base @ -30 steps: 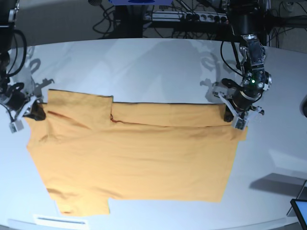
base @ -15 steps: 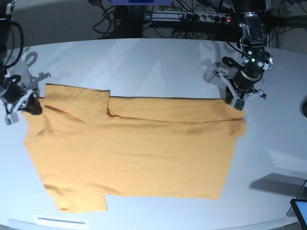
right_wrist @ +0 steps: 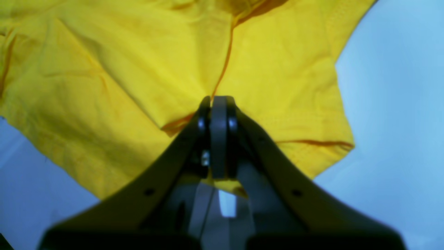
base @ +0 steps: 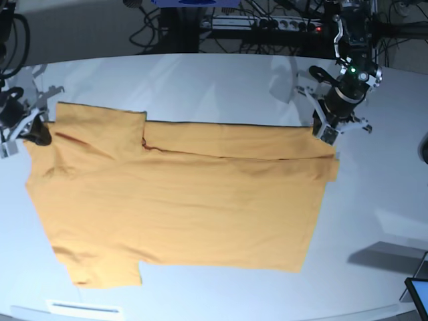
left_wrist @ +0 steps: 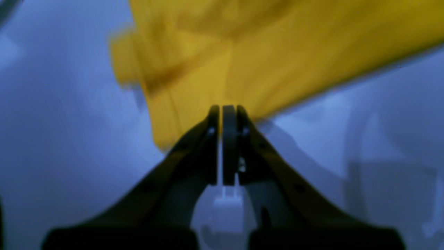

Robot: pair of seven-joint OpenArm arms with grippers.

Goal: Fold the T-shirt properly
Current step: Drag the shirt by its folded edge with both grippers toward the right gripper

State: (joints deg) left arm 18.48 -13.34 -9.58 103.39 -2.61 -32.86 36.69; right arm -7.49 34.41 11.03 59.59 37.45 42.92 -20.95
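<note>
Base view gives me the T-shirt spread flat across the white table, already doubled lengthwise by the look of it, with a folded strip running along the far edge and a sleeve lying over that strip toward the picture's left. I have a gripper at each far corner. My left gripper, on the picture's right, is shut at the hem-end corner; in the left wrist view its jaws are pressed together with yellow cloth fanning out just beyond the tips, though that picture is blurred, so I cannot judge how deep the bite goes, or whether there is one at all. My right gripper, on the picture's left, is closed on the sleeve-end corner; the right wrist view shows the jaws tight on a seam, with a bit of fabric also showing behind the tips, which reads to me as a firm hold. I judge the sleeve-end corner is held, but I cannot tell whether the far edge is kept taut between my grippers. A dark cluster of cables sits beyond the table's far rim, well apart from the work.
</note>
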